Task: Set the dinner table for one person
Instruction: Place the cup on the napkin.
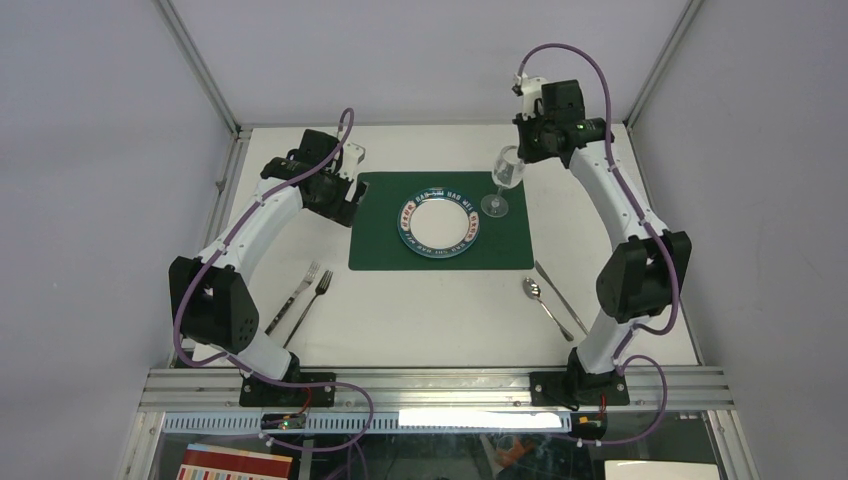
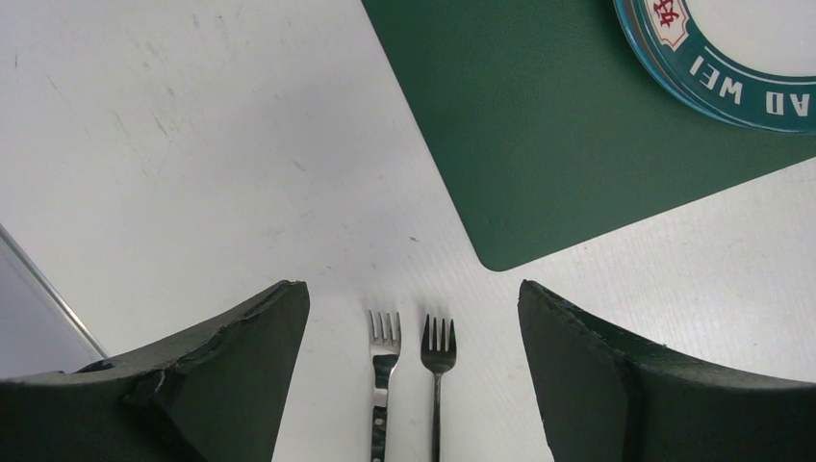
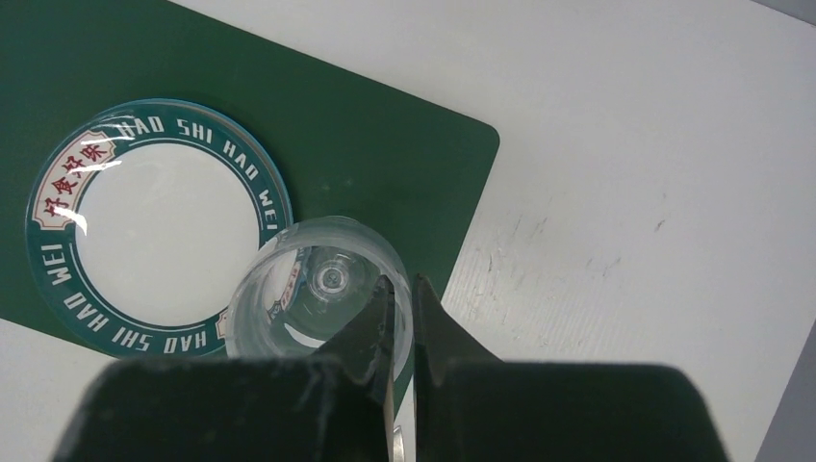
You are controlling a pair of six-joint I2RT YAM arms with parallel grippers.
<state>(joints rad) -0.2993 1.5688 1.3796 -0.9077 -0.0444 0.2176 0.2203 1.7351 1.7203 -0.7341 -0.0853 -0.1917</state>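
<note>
Tabletop [image 1: 420, 325] fills the frame floor, mat [image 1: 380, 245] at its centre. Right pincer [image 3: 402, 289] clenched on glass [image 3: 293, 289] rim, 2 o'clock of plate [image 1: 439, 222]. Left pincer [image 2: 414, 298] released over mat's left edge, 9 o'clock.

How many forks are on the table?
2. They lie side by side on the white table, left of the green placemat: the outer fork and the inner fork, nearer the mat. None seems hidden.

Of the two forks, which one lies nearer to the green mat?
The slim fork with the thin handle. The other fork, which is wider and has rivets in its handle, lies beside it, on the side away from the mat.
</note>
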